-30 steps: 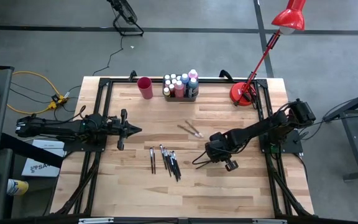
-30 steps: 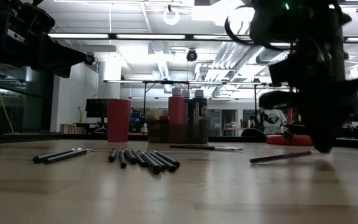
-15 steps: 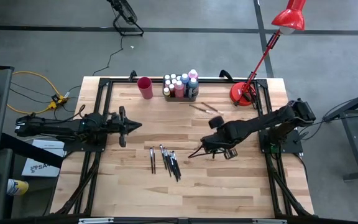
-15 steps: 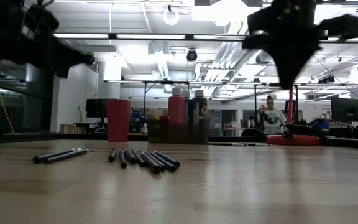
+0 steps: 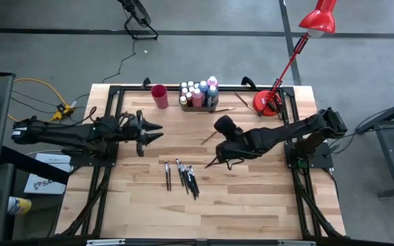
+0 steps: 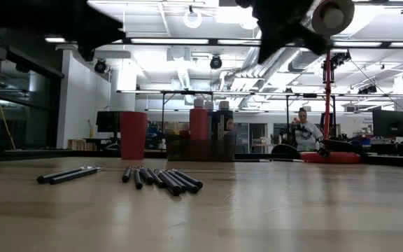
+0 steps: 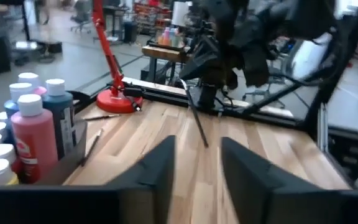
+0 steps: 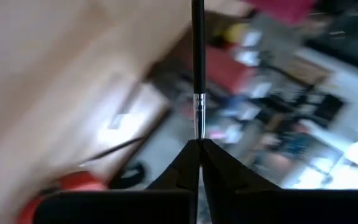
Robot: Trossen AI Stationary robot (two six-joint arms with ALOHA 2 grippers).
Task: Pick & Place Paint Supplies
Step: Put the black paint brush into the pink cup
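High view. A grey tray (image 5: pixel 198 104) at the far edge of the wooden table (image 5: pixel 252 198) holds a cluster of paint bottles (image 5: pixel 198 91) standing upright; a red cup (image 5: pixel 159 96) stands just beside the tray. Loose paintbrushes (image 5: pixel 183 176) lie in a row on the table, nearer the front edge than the tray, and two more brushes lie near the tray, one close to the base of a red lamp (image 5: pixel 267 102). The right gripper (image 5: pixel 226 158) is above the middle of the table, closed on a thin dark paintbrush (image 5: pixel 214 162) that slants down from it. The left gripper (image 5: pixel 157 129) is beside the cup, fingers parted and holding nothing.

Low view. The cup (image 6: pixel 133 136) and the tray of bottles (image 6: pixel 203 133) stand at the back of the table; the loose brushes (image 6: pixel 161 179) lie flat in front of them. Both arms are dark shapes overhead.

Left wrist view. The left gripper (image 7: pixel 197 163) has a clear gap between its fingers, with nothing in it. Pink and blue bottles (image 7: pixel 39 127) stand packed together in the tray.

Right wrist view. The right gripper (image 8: pixel 197 148) is pinched tight on the brush (image 8: pixel 197 74), which juts straight out from the fingertips.
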